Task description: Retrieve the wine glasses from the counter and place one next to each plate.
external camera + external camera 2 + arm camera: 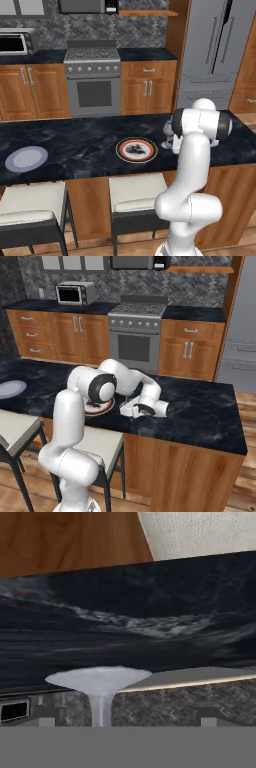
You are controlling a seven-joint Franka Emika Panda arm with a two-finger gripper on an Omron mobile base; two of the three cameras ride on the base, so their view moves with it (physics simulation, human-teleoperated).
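Beside the red-rimmed plate [136, 149] on the table [75, 142], wine glass [168, 135] stands upright; fingers [125, 722] spread around its stem. Light, fragile, tippy: hold the stem.

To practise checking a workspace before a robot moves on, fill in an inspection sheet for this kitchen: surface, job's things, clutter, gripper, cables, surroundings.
Surface: black island top, bearing two plates.
Job's things: glass upright just right of the red-rimmed plate; pale plate far left, no glass beside it.
Clutter: nothing seen.
Gripper: gripper open, fingers on either side of the glass stem, not touching it.
Cables: nothing seen.
Surroundings: stools under the island; stove, fridge and back counter behind.
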